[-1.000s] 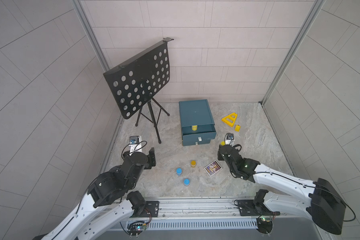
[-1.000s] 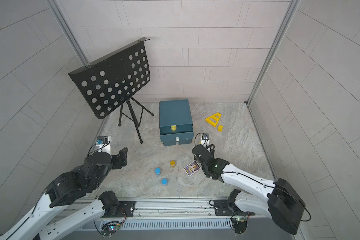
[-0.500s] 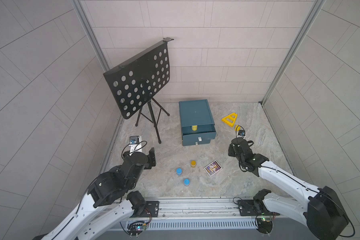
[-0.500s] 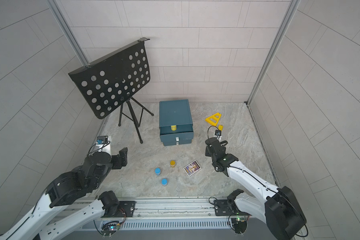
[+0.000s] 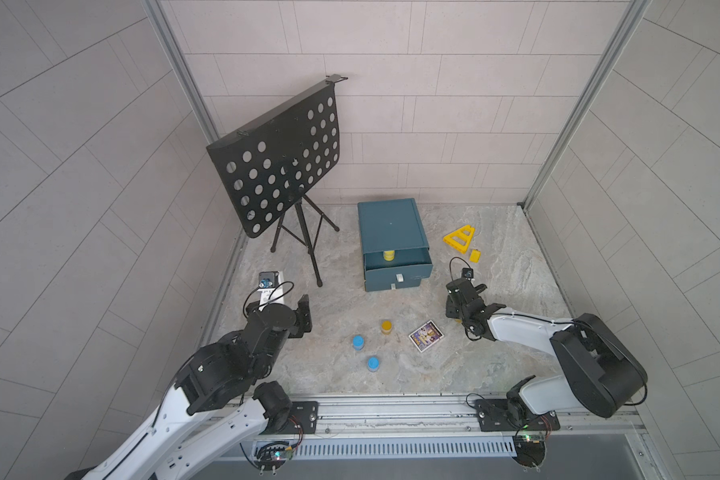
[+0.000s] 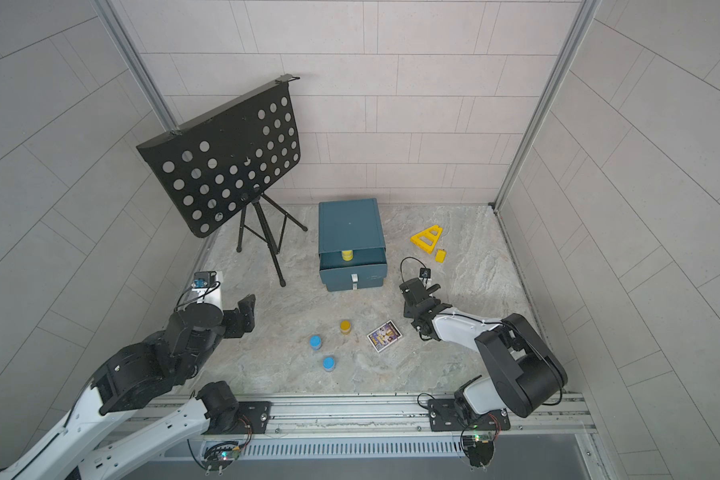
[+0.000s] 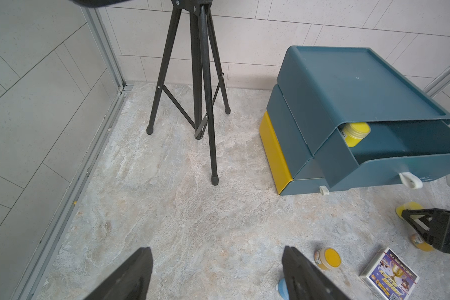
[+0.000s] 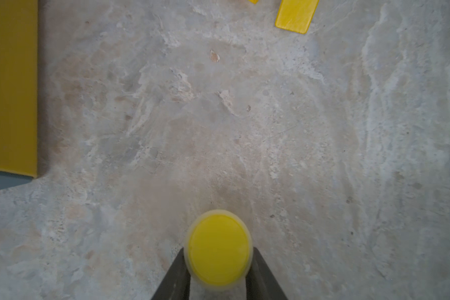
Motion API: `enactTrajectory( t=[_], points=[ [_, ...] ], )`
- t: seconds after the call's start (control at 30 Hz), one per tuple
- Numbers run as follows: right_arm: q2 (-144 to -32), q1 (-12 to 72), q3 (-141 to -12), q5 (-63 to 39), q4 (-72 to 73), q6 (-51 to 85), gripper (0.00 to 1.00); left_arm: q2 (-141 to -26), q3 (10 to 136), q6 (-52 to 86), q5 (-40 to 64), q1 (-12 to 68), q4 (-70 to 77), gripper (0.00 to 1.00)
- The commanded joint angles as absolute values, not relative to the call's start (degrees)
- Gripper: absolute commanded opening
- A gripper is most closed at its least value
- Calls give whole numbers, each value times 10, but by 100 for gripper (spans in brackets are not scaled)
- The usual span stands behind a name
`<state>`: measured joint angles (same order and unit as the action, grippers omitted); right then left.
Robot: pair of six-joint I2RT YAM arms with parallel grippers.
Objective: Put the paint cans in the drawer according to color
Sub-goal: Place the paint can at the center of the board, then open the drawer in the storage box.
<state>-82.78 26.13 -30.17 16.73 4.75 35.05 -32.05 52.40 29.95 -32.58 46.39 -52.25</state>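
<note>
Booth: Stillness up close. The left gripper hangs just where it was a second ago, fingers spread wide, nothing between them.

Sideline: Same story for the loose stock. Nearer blue can, second blue can just beyond it, amber can a little farther on. All are upright on the floor, and none has shifted.

Booth: And the card pack lies flat beside that amber one, unmoved.

Sideline: Now the change. The right arm's elbow has swung in toward the middle. The wrist was out nearer the small yellow block half a second ago, and it has edged back toward the front corner of the drawer unit.

Booth: And the right gripper?

Sideline: It pinches a yellow can by its sides, seen lid-on in the right wrist view. That view is blurred, so I can't tell whether the can is clear of the floor. In both top views the gripper hides it.

Booth: The left wrist view gives me the can held in that gripper, partly hidden by it.

Sideline: Farther on, the top drawer stands pulled out as before. A stored yellow can stands at its back, partly under the unit's top.

Booth: Beyond and to the right, the yellow triangular frame lies flat, with the block just beside it. On the far left the music stand sits on its tripod, unchanged.
</note>
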Motion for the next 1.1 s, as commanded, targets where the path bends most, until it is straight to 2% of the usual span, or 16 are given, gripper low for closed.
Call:
enactTrajectory(
  t=[0.0,0.1,0.17,0.23,0.3,0.4,0.57,0.73,0.9,1.07],
  points=[
    [-845,262,-290,156,80,365,29,-316,523,295,-332,462,-528,86],
    [-846,261,-292,162,75,370,36,-317,524,295,-332,462,-529,86],
    [-846,261,-293,163,68,372,46,-316,524,294,-333,462,-529,86],
    [-838,261,-297,164,55,373,60,-317,524,294,-333,462,-529,86],
    [-823,261,-298,166,44,372,68,-318,524,294,-333,462,-528,86],
    [-786,261,-305,177,13,366,74,-318,524,294,-333,462,-528,86],
    [-670,261,-339,196,-65,341,74,-317,524,295,-333,462,-529,86],
    [-590,287,-460,170,-214,310,61,-318,522,295,-332,462,-529,86],
    [-637,370,-629,139,-372,281,58,-320,522,295,-333,462,-526,86],
    [-705,396,-737,110,-466,276,58,-321,523,295,-331,462,-527,86]
  ],
)
